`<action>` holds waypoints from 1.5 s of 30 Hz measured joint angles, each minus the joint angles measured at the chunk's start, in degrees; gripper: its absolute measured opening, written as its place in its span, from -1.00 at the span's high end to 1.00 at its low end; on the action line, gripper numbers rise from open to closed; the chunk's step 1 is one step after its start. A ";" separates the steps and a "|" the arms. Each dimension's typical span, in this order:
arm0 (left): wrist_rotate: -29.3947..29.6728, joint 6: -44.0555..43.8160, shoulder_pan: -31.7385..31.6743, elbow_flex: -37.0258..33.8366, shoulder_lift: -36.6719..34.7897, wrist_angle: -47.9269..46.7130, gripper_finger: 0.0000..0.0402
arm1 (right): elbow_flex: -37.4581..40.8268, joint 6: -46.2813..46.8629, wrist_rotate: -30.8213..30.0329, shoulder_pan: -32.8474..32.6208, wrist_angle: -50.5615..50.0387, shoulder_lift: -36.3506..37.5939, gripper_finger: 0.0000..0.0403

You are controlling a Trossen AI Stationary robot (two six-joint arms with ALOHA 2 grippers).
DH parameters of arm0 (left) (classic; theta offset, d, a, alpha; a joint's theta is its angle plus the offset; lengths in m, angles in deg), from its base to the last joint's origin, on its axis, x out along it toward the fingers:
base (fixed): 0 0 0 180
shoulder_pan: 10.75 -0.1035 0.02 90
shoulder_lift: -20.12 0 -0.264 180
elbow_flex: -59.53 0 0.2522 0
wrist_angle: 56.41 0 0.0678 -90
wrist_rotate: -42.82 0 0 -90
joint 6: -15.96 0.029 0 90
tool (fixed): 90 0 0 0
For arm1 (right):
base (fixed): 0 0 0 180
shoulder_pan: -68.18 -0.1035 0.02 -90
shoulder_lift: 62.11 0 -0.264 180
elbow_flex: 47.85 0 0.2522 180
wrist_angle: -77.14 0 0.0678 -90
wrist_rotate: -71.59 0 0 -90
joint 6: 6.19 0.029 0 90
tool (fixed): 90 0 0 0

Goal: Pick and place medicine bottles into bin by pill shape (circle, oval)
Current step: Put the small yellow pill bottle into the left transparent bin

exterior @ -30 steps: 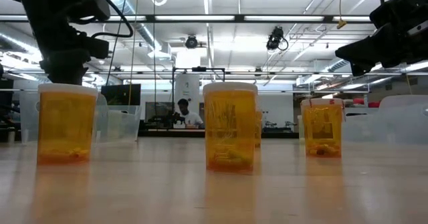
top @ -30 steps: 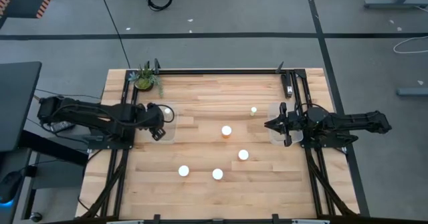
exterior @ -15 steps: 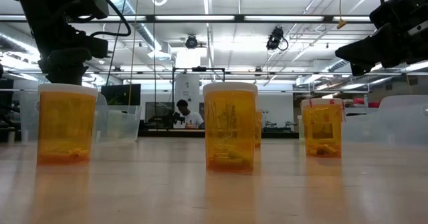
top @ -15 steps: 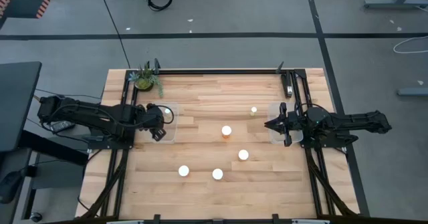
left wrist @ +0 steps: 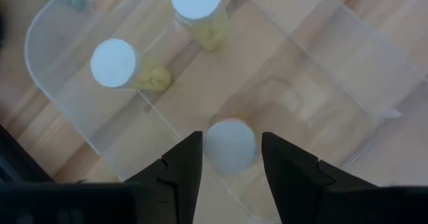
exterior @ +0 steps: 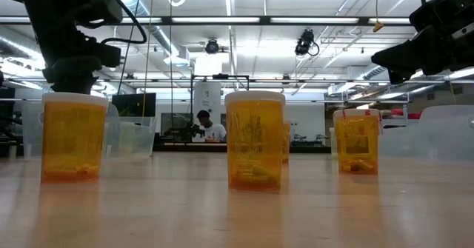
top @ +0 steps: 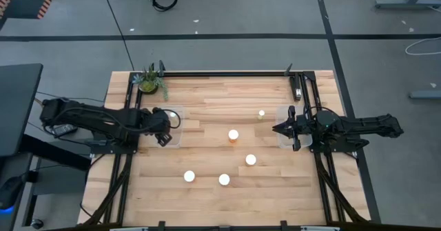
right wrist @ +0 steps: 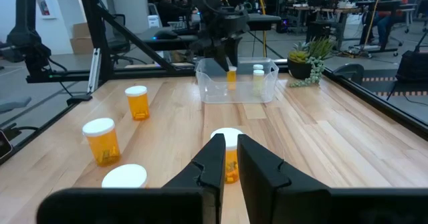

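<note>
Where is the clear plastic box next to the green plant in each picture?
High view: clear plastic bin under the left pincer.
Low view: far left, behind an orange bottle.
Left wrist view: fills the picture.
Right wrist view: far middle.
Shared landmark: green potted plant.

Overhead, table-level and wrist views.

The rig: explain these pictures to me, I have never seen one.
Two robot arms work at a wooden table. One picture looks down from above, one looks level across the tabletop, and one comes from each arm's wrist. Five loose pill bottles stand on the table, with a plant in a corner. The left gripper hangs over a clear bin holding two bottles; a third bottle sits between its open fingers, seemingly not gripped. The right gripper is shut, empty, over the other bin.
</note>
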 joint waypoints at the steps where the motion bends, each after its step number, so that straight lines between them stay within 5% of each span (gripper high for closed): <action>1: 0.00 0.04 0.00 0.00 0.48 -0.08 0.18 | 0.00 0.00 0.00 0.00 0.00 0.00 0.77; 9: -0.02 0.74 -0.02 0.00 1.16 0.03 0.16 | 0.02 -0.02 0.00 0.01 0.02 0.02 0.77; 18: 1.07 3.30 -0.04 0.31 1.07 0.62 -0.09 | 0.02 -0.01 0.01 0.01 0.02 0.02 0.77; 27: 7.62 10.65 -0.04 9.18 1.03 -2.99 -0.13 | 0.02 0.00 0.00 0.01 0.02 0.02 0.77; 34: 7.70 26.14 -0.02 8.82 1.03 11.17 -0.11 | 0.02 0.00 0.02 0.01 0.02 0.02 0.77; 45: -1.82 44.25 0.00 8.61 1.07 30.03 0.07 | 0.02 0.00 0.00 -0.02 0.00 0.02 0.77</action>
